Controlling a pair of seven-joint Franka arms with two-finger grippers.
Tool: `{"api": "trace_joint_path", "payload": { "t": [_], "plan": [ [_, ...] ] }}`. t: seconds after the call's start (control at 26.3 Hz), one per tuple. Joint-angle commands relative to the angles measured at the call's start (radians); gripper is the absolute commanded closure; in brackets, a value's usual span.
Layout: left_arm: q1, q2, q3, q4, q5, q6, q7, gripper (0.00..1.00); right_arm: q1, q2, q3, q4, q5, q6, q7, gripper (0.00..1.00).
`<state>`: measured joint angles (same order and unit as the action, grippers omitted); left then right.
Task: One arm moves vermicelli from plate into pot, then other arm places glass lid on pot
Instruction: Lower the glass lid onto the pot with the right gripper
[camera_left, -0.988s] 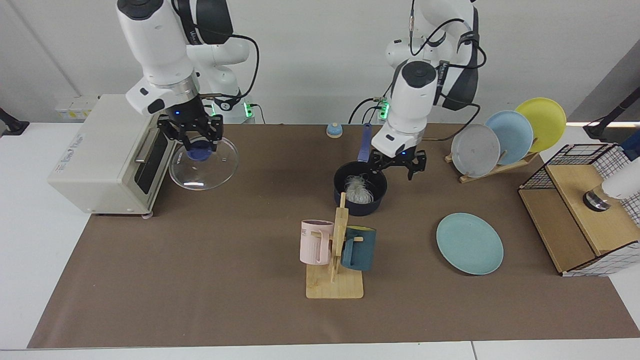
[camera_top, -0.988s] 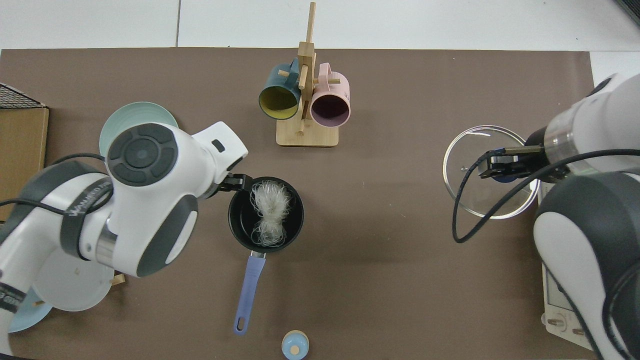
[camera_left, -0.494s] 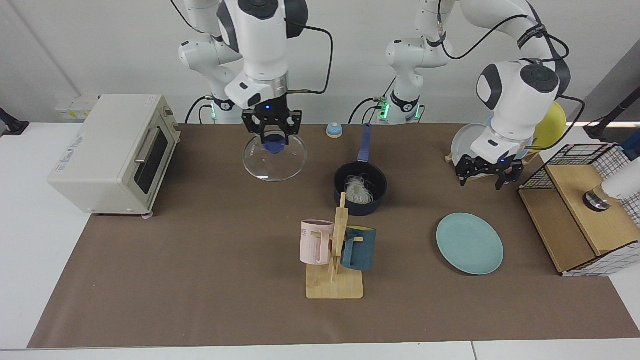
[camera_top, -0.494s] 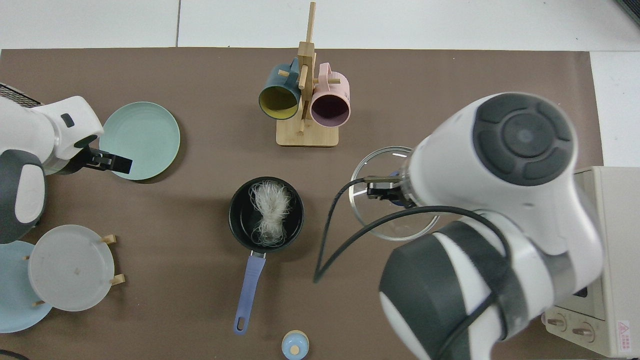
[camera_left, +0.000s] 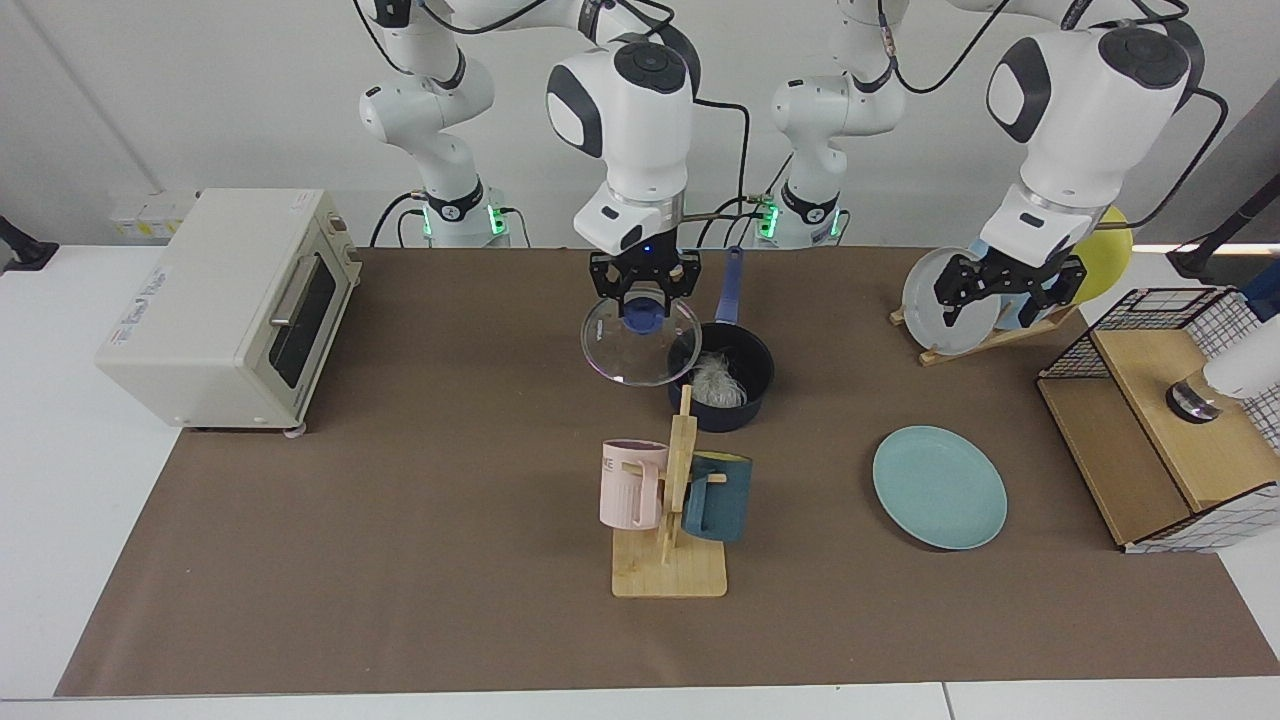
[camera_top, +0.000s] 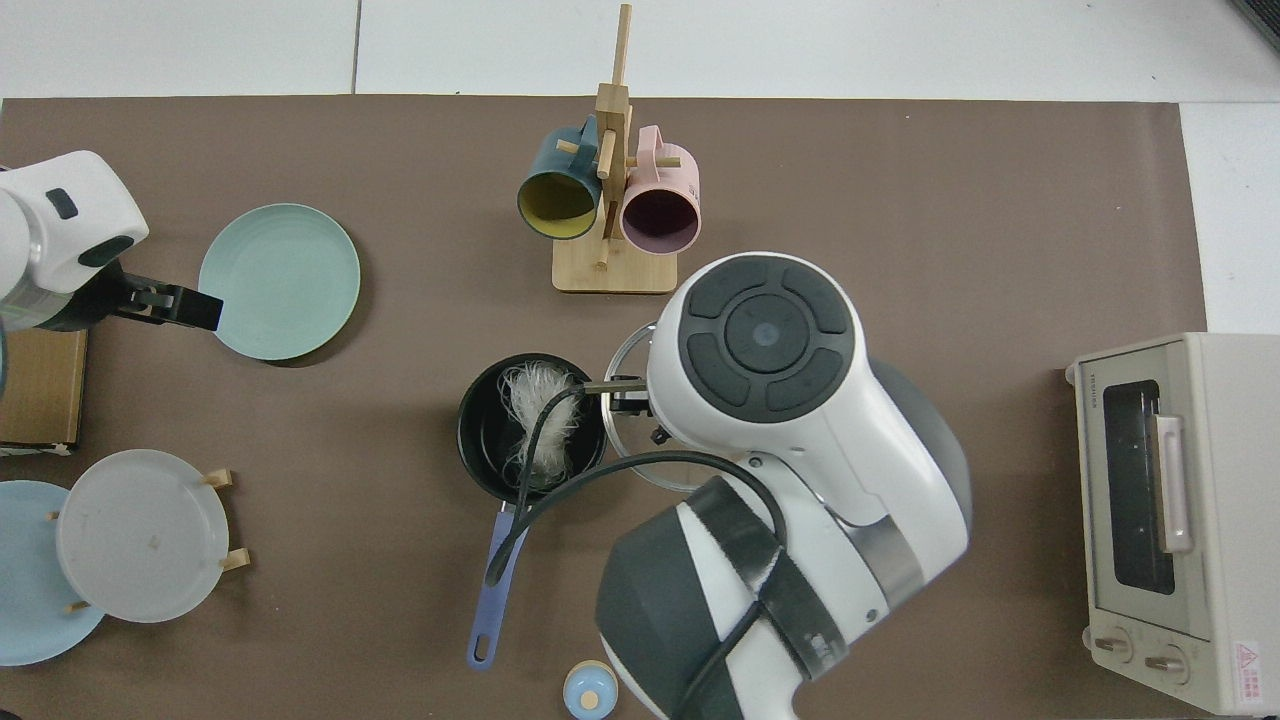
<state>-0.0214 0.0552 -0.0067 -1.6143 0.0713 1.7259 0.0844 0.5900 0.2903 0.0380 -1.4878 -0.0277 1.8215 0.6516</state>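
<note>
Facing view: the right gripper (camera_left: 645, 292) clamps the blue knob of the glass lid (camera_left: 640, 343), held above the brown mat just beside the pot (camera_left: 722, 378), overlapping its rim on the toaster side. The vermicelli (camera_left: 716, 381) lies inside the pot. The left gripper (camera_left: 1008, 292) waits, spread wide and empty, near the plate rack.

Top view: the lid (camera_top: 628, 352) shows mostly under the arm, not yet centred over the pot (camera_top: 488, 440), whose handle points to the robots' edge.

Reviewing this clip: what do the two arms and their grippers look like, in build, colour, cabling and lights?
Both arms are alike: glossy white jointed shells with black joint bands and round dark caps. Each ends in a black two-finger gripper, the right gripper and the left gripper. Black cables loop along the outside of each arm. A small blue light shows above the right gripper; green lights glow at both bases.
</note>
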Motion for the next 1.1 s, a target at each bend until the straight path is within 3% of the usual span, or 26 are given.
{"api": "trace_joint_path", "payload": {
  "t": [0.0,0.15,0.72,1.06],
  "plan": [
    [-0.006,-0.026,0.004,0.001,-0.037,-0.035,-0.034,0.0,0.083,0.099,-0.009,0.067,-0.027,0.051,0.1,1.0],
    [-0.008,-0.026,0.004,0.002,-0.036,-0.035,-0.029,0.0,0.131,0.141,-0.007,0.067,-0.058,0.116,0.178,1.0],
    [-0.008,-0.026,0.005,0.004,-0.034,-0.035,-0.029,0.0,0.163,0.188,-0.004,0.074,-0.054,0.214,0.206,1.0],
    [-0.008,-0.026,0.005,0.004,-0.034,-0.035,-0.029,0.0,0.156,0.184,-0.004,0.044,-0.052,0.22,0.195,1.0]
  ]
}}
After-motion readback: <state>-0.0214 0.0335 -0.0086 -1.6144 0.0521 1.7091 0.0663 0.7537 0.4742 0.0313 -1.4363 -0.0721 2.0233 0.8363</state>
